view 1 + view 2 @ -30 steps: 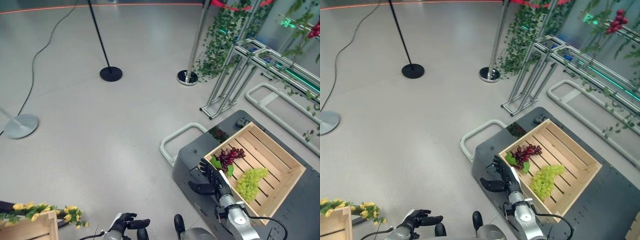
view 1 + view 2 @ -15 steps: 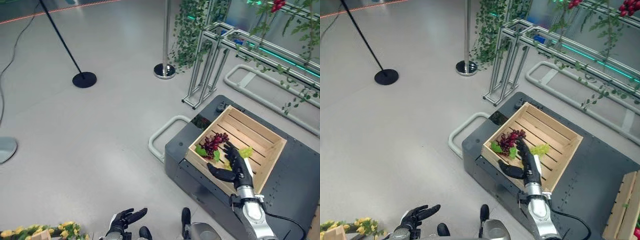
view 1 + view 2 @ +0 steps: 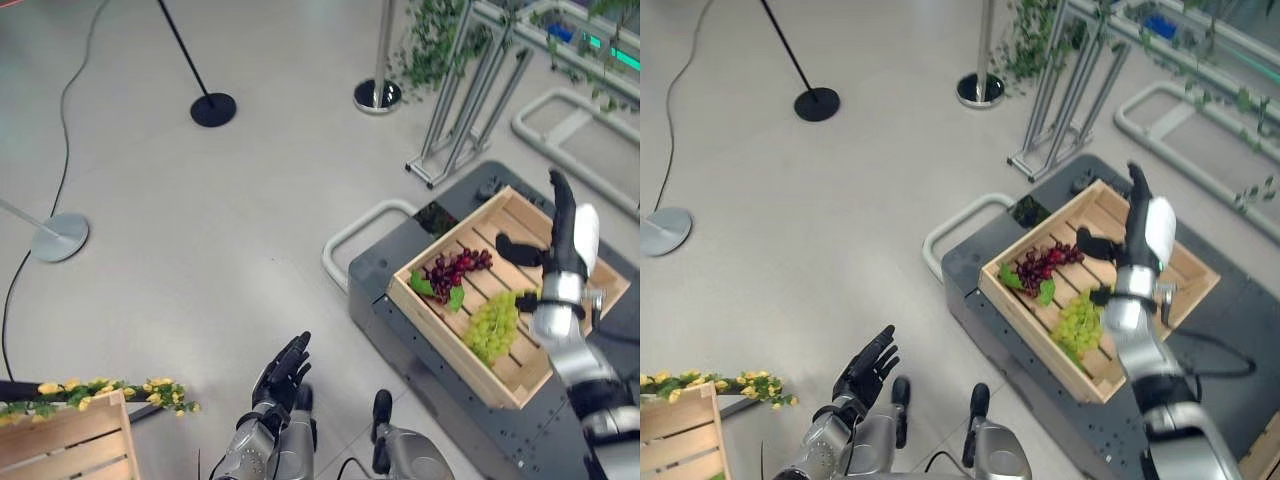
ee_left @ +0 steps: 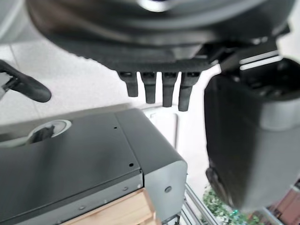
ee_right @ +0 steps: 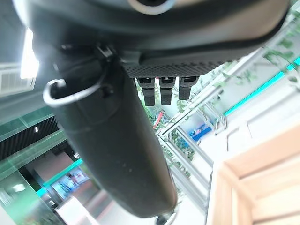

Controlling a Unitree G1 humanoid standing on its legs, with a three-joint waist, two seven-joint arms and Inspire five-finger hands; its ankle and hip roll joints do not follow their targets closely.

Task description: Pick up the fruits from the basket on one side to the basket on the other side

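1. While the right hand (image 3: 560, 225) hovers over the wooden crate (image 3: 440, 325), fingers straight and empty, it should drop toward the green grapes (image 3: 492, 325) at 7 o'clock.
2. Red grapes (image 3: 452, 270) lie beside them.
3. Left hand (image 3: 282, 368) hangs spread, idle.

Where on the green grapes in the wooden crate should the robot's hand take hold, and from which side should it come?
Probably round the wide upper half of the green grapes, coming from above. The bunch lies flat on the slats of the wooden crate, whose walls block a sideways approach. The right hand, open and raised over the crate, is nearest. The red grapes lie just beside it, so close carefully.
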